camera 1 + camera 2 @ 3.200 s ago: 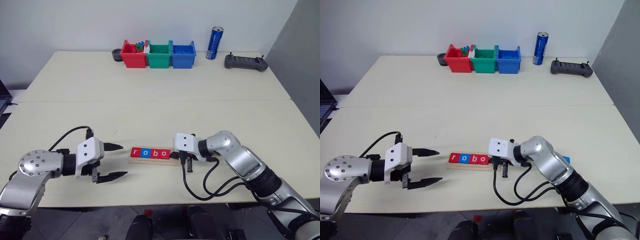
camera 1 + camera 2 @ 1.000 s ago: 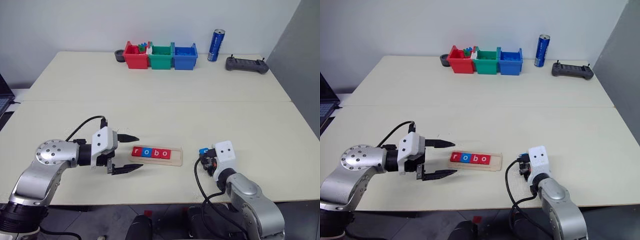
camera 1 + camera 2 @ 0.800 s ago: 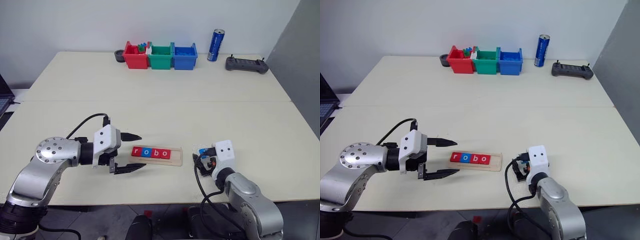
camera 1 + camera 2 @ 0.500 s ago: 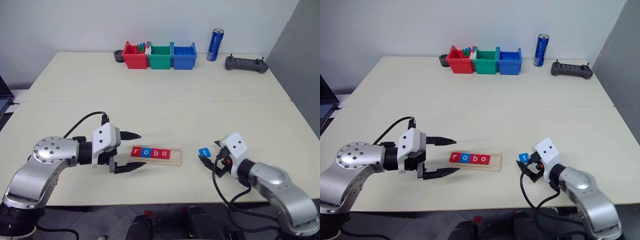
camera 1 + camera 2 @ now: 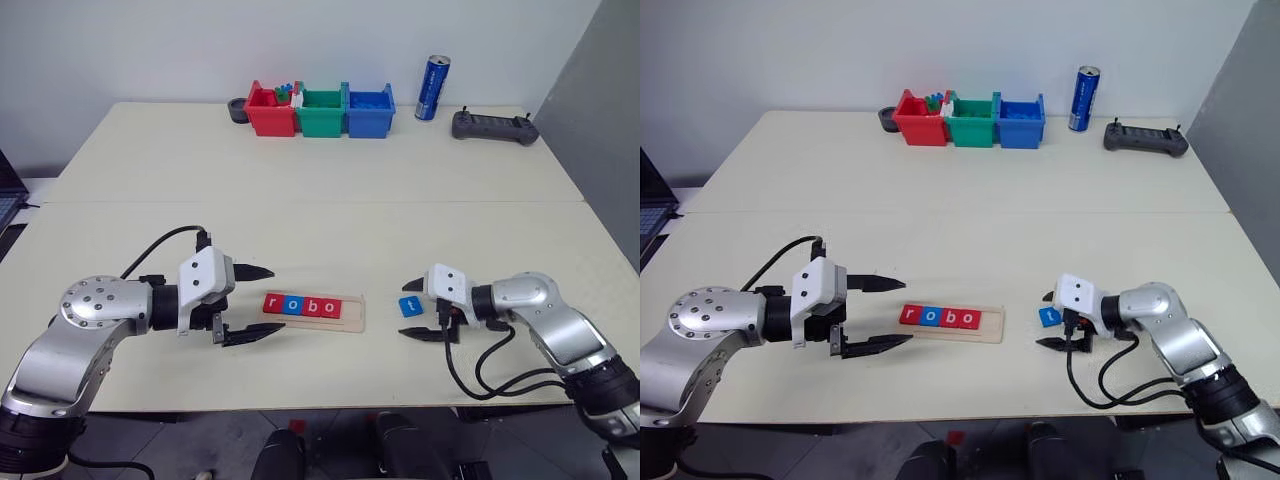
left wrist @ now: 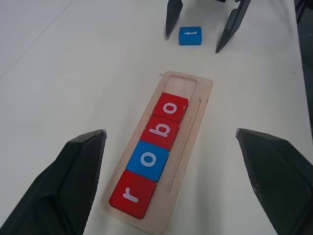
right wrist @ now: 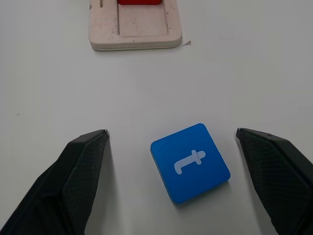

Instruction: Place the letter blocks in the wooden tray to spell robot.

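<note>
The wooden tray (image 5: 352,313) lies at the near middle of the table. It holds a row of letter blocks: red r (image 5: 271,303), blue o (image 5: 290,305), red b (image 5: 309,306), red o (image 5: 328,307). The tray's right end is bare. A blue t block (image 7: 190,162) lies flat on the table, just right of the tray. My right gripper (image 5: 405,309) is open and points left, one finger on each side of the t block without touching it. My left gripper (image 5: 274,300) hangs open at the tray's left end, holding nothing.
Red (image 5: 268,110), green (image 5: 320,112) and blue (image 5: 368,110) bins stand at the far edge, with a small black dish (image 5: 236,110) to their left. A blue can (image 5: 431,88) and a black controller (image 5: 493,126) sit at the far right. A laptop edge (image 5: 5,195) shows at the left.
The right arm has swung out to the right and its wrist has turned. Its fingers now point left and straddle the t block, and the jaws are wider. The left gripper has risen and shifted a little sideways.
</note>
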Controlling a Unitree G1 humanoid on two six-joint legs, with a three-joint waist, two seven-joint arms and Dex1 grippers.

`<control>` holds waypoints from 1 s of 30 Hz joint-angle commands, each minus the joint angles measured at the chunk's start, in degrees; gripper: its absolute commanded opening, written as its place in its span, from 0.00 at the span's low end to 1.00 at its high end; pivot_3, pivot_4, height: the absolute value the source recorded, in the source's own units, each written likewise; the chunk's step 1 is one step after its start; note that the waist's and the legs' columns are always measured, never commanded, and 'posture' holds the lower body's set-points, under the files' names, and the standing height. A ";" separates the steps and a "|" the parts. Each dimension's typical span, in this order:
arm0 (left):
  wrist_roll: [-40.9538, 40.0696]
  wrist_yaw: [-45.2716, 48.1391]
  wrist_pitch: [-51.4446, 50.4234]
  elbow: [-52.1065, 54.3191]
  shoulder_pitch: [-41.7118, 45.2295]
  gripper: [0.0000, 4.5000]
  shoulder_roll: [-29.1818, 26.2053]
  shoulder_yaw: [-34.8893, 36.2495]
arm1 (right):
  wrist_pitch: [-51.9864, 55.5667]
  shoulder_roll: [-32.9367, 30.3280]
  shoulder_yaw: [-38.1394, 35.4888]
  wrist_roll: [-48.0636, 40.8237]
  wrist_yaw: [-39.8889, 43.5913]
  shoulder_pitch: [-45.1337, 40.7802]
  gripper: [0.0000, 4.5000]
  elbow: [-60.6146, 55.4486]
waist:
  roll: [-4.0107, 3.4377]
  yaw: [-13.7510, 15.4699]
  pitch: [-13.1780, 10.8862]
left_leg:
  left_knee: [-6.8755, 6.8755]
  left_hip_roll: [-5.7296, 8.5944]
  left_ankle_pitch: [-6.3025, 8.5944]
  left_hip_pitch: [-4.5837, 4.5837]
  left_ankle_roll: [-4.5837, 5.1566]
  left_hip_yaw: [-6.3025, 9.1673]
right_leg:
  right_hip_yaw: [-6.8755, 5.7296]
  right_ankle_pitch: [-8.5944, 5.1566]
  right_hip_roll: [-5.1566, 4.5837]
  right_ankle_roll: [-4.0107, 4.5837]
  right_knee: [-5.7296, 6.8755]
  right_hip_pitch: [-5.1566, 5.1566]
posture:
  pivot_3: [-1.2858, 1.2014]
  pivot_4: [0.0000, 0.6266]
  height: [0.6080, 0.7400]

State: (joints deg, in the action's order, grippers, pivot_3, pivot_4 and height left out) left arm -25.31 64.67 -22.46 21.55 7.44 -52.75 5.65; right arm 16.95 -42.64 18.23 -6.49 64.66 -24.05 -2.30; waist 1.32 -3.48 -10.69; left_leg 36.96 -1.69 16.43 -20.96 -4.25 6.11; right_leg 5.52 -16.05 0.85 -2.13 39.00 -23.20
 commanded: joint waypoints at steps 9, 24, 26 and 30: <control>3.93 4.59 12.78 -7.99 -5.47 1.00 -1.53 2.45 | 5.04 0.85 -0.70 -0.97 2.17 -2.55 0.32 -5.90 | -0.04 0.07 -0.02 | 0.02 0.00 0.00 0.03 0.00 -0.02 | 0.01 0.00 0.00 0.01 0.04 0.00 | 0.52 0.24 1.00; 7.22 9.96 31.72 -25.98 -6.06 1.00 1.13 1.29 | 23.51 11.68 8.87 4.05 -9.13 -8.93 0.32 -14.74 | -0.10 0.25 -0.06 | 0.01 0.01 0.00 -0.05 -0.01 0.03 | -0.06 0.00 -0.03 0.01 0.00 -0.05 | 0.52 0.24 1.00; 7.58 10.08 33.44 -27.15 -6.39 1.00 1.63 1.21 | 23.72 12.25 9.73 4.57 -9.43 -9.58 0.32 -13.53 | -0.10 0.19 -0.06 | 0.00 0.01 0.00 -0.04 -0.01 0.03 | -0.06 0.00 -0.03 0.01 0.01 -0.06 | 0.52 0.24 1.00; 7.93 9.95 35.29 -28.10 -6.96 1.00 2.26 1.12 | 23.48 12.48 10.58 4.97 -9.34 -10.24 0.32 -11.93 | -0.10 0.18 -0.06 | 0.00 0.00 0.00 -0.04 -0.01 0.06 | -0.09 0.01 -0.03 0.01 0.04 -0.07 | 0.52 0.24 1.00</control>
State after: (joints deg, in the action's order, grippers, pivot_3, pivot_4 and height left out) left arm -17.35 74.51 11.40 -6.86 0.57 -50.69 6.36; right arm 40.74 -30.21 28.61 -1.69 55.26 -32.86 -13.49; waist 1.23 -3.30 -10.75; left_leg 36.96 -1.69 16.43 -21.00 -4.26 6.17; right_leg 5.42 -16.04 0.82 -2.12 39.03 -23.27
